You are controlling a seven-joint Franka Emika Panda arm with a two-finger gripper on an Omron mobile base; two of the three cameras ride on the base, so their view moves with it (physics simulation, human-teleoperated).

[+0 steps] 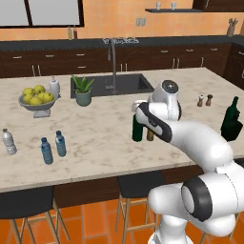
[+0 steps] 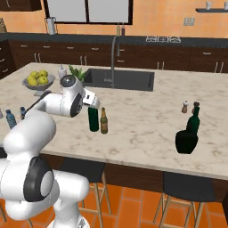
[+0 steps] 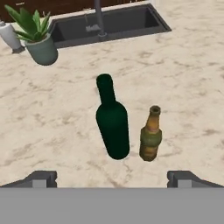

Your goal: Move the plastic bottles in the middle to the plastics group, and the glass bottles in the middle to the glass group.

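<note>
On the beige marble island counter [image 1: 105,138] near the dark sink [image 3: 109,26], the tall slim dark green wine bottle [image 3: 112,120] stood upright just beside the shorter amber narrow-necked bottle [image 3: 151,134], the gripper [image 3: 112,179] spread wide above them, empty.

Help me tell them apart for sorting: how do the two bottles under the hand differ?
The green wine bottle is taller and dark green; the amber bottle is shorter and brown. The green one is wider-bodied, the amber slimmer. Both stand upright, side by side on the marble counter.
</note>
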